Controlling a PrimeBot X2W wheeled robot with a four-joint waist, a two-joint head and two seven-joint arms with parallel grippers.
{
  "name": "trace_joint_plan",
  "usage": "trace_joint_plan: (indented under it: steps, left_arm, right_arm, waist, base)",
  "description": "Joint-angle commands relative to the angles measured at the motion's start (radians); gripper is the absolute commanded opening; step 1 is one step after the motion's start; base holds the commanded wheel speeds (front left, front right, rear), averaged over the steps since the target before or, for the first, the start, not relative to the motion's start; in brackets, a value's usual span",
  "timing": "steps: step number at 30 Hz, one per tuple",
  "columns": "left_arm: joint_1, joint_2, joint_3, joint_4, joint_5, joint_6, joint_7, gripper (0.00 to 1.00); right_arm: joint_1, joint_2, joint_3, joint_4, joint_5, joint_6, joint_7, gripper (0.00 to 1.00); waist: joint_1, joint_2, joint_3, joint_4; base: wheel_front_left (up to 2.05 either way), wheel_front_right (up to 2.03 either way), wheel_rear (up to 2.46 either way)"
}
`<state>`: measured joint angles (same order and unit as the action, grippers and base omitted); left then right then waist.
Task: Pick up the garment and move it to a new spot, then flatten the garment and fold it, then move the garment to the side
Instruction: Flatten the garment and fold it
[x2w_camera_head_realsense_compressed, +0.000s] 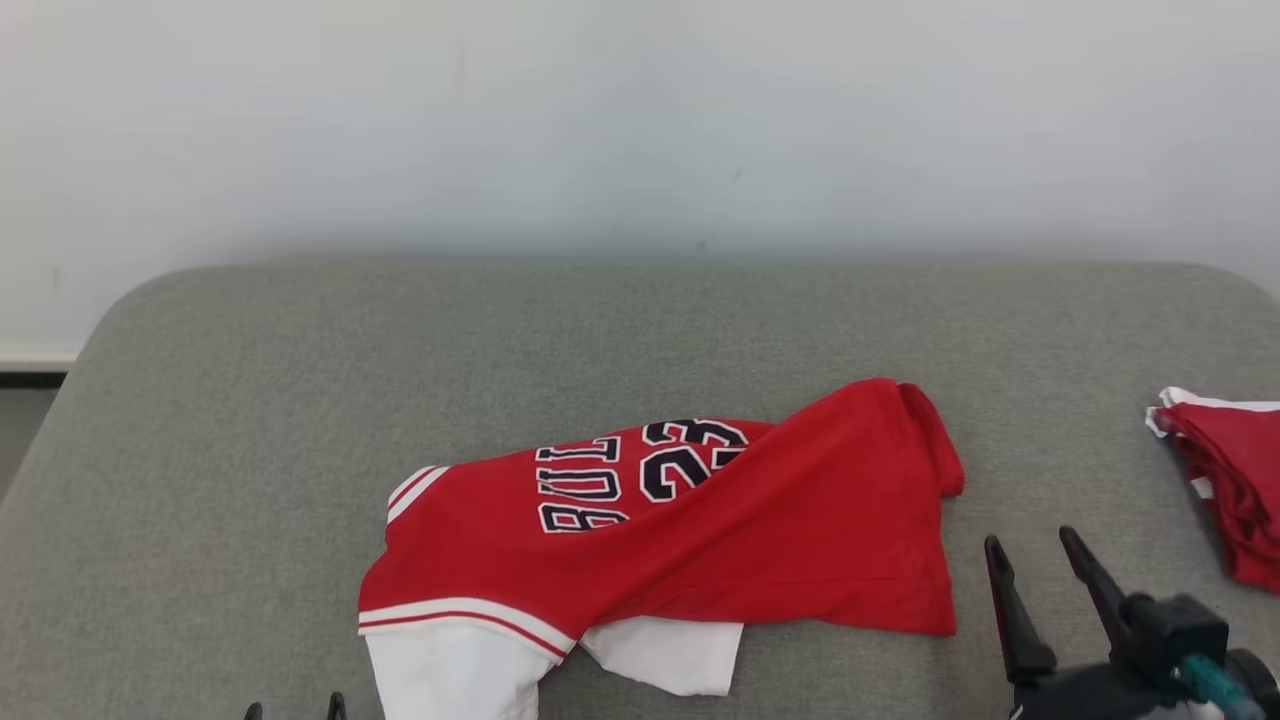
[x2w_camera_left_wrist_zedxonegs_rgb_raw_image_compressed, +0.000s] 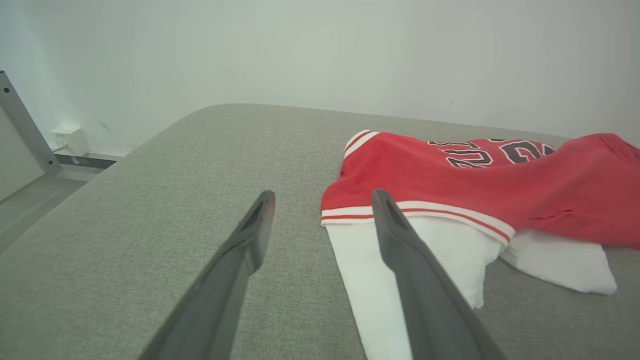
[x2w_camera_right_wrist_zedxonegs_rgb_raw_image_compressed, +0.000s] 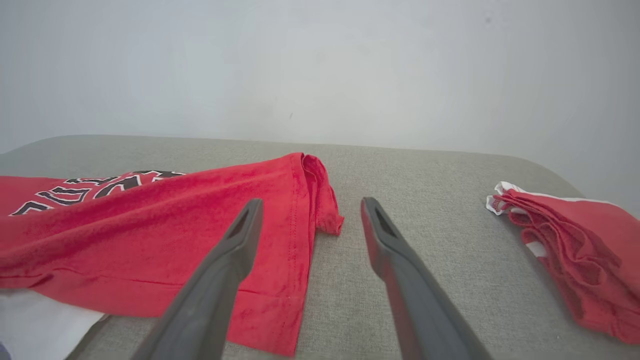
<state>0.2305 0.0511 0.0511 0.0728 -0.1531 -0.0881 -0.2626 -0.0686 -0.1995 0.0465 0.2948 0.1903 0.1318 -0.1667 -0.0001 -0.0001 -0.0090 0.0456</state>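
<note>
a rumpled red jersey (x2w_camera_head_realsense_compressed: 700, 530) with white sleeves and dark sideways lettering lies half-folded near the front edge of the grey surface (x2w_camera_head_realsense_compressed: 250, 400); left claw (x2w_camera_left_wrist_zedxonegs_rgb_raw_image_compressed: 322, 200) and right claw (x2w_camera_head_realsense_compressed: 1030, 542) flank it, both spread wide.

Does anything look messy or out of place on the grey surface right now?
Yes. The red jersey lies crumpled, not flat: a flap folds over its lettering, hiding part, the far right corner is bunched, and white fabric pokes out beneath. The other red garment at the right edge is loosely folded.
</note>
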Motion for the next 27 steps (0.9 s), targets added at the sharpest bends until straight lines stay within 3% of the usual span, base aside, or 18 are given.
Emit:
trace_joint_plan:
  steps: [1, 13, 27]
  left_arm:
    - [0.017, -0.001, 0.005, 0.005, -0.004, 0.001, -0.003, 1.00]
    - [0.032, -0.001, 0.025, 0.042, -0.003, -0.005, -0.003, 1.00]
    - [0.021, -0.001, 0.025, 0.074, 0.005, -0.012, -0.003, 1.00]
  right_arm:
    - [0.021, 0.001, 0.003, -0.005, -0.005, -0.003, -0.013, 1.00]
    - [0.136, 0.037, -0.005, -0.011, -0.024, -0.003, -0.078, 1.00]
    - [0.155, 0.074, -0.010, -0.006, -0.043, -0.003, -0.092, 1.00]
  waist:
    - [0.0001, 0.0001, -0.030, -0.029]
    - [0.0001, 0.0001, -0.065, -0.063]
    - [0.0001, 0.0001, -0.066, -0.075]
  base:
    - [0.00, 0.00, 0.00]
    - [0.00, 0.00, 0.00]
    - [0.00, 0.00, 0.00]
